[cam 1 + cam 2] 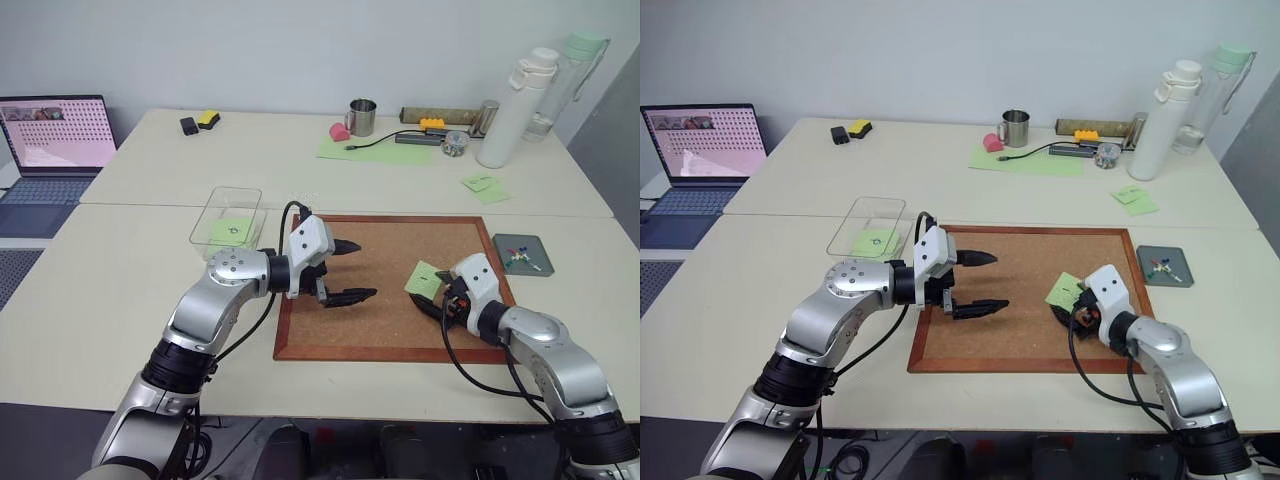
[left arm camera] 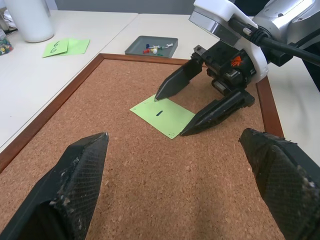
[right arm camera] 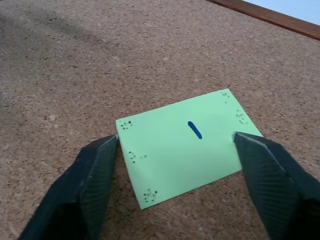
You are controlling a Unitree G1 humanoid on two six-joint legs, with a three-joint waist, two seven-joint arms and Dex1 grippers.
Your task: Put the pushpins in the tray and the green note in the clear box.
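Notes: one boarded (image 2: 162, 116), one boxed (image 1: 233, 231).

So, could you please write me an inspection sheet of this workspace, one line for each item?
Surface: pale tables pushed together; wood-framed corkboard in front.
Job's things: green note flat on the corkboard, pinholes at its corners; pushpins in the grey tray; clear box already holding another green note.
Clutter: metal mug, white bottle, pale-green sheet, scribbled notes.
Grippers: left claw open above the corkboard; right claw open, fingers at opposite sides of the note.
Cables: black cable on the sheet.
Surroundings: laptop at the left.
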